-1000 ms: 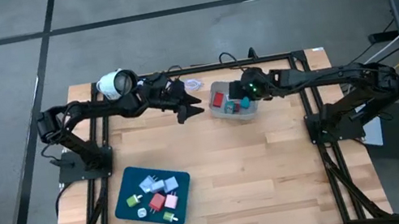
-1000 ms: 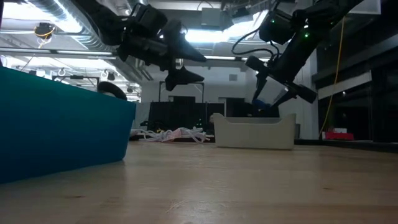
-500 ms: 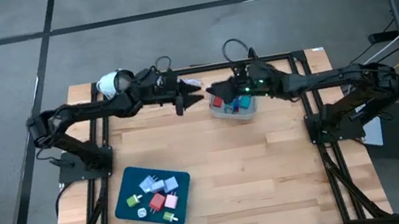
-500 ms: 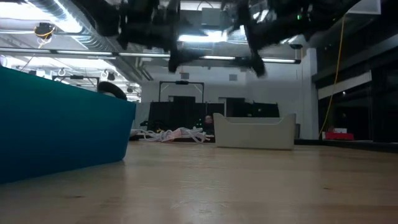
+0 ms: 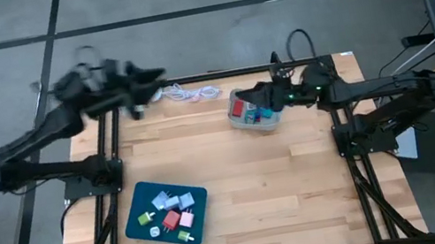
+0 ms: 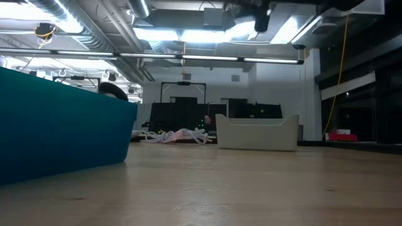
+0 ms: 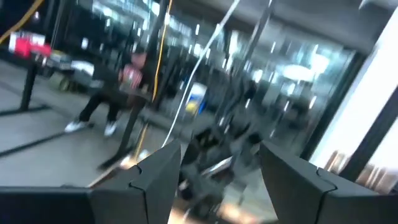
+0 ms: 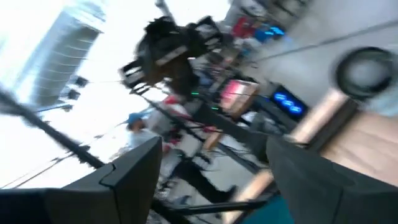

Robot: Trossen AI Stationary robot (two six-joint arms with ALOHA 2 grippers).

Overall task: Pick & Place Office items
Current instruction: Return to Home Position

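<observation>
The left arm was folded back, its elbow out past the desk's left side. The left end effector hung high by the far edge near the left corner. The right arm reached in from the right, with the right end effector above the far side of the grey bin.

Some office items lay in the teal tray at the near left, in light blue, white, green, red and pink. Other red and blue ones sat in the bin. A white cord lay on the desk between the two end effectors.

The high and wrist views showed the fingers. The left end effector was released, fingers apart with nothing between them, facing the room, where a person showed. The right end effector was likewise released and held nothing.

The low view showed the tray's wall, the bin and the cord, but not what they held, and only a dark arm part at its upper edge.
</observation>
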